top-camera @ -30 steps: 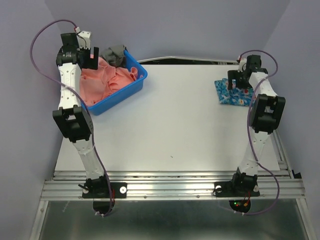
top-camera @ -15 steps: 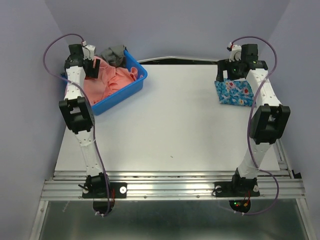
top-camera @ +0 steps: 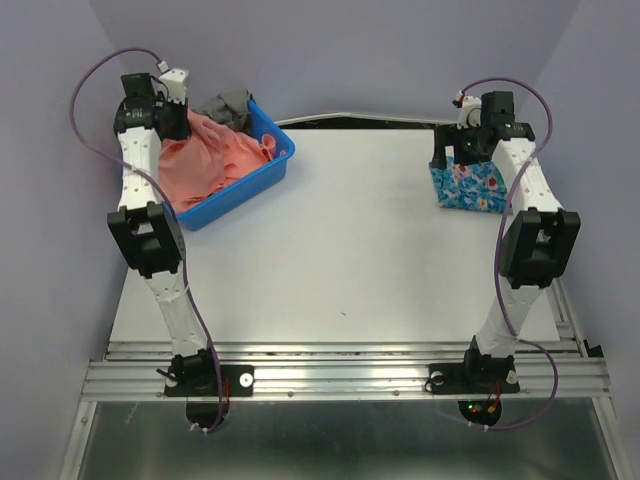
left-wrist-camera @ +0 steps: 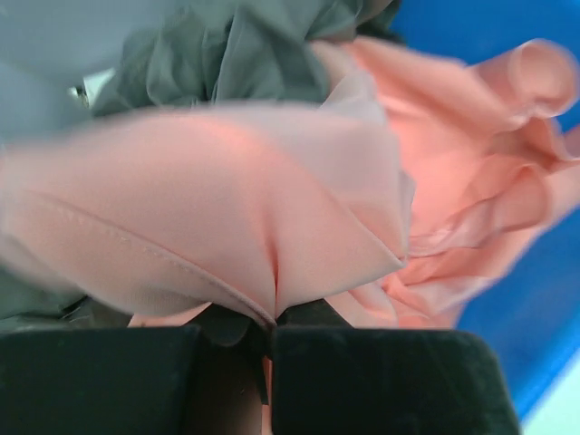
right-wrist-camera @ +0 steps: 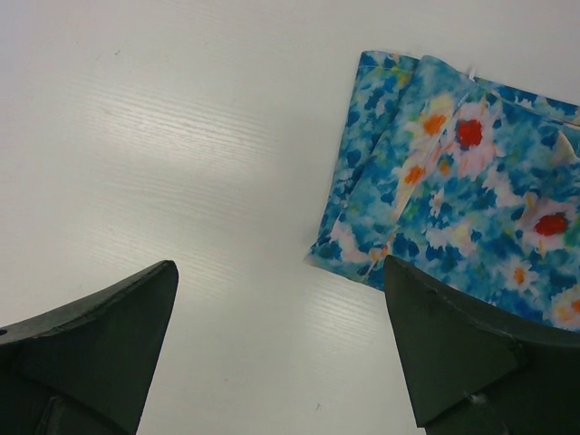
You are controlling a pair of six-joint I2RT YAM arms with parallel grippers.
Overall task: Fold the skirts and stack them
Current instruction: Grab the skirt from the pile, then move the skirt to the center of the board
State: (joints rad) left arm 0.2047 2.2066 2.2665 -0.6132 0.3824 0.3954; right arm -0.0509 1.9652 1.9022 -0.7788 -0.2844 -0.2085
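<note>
The salmon-pink skirt [top-camera: 215,160] lies bunched in the blue basket [top-camera: 262,175] at the back left. My left gripper [top-camera: 180,118] is shut on a fold of the pink skirt [left-wrist-camera: 272,227], the cloth pinched between its pads and pulled up a little. The blue flowered skirt [top-camera: 470,185] lies folded on the table at the back right; its corner [right-wrist-camera: 453,181] shows in the right wrist view. My right gripper [top-camera: 455,150] hangs open above the table at the folded skirt's left edge, its fingers [right-wrist-camera: 100,335] wide apart with nothing between them.
A grey-green garment [top-camera: 228,105] lies in the basket's far end, behind the pink cloth [left-wrist-camera: 236,54]. The white table [top-camera: 340,250] stretches between the basket and the folded skirt. Purple walls close in the back and sides.
My left gripper has closed on the pink skirt in the basket and lifted it slightly. My right gripper has risen from the blue skirt and moved a little left, still open.
</note>
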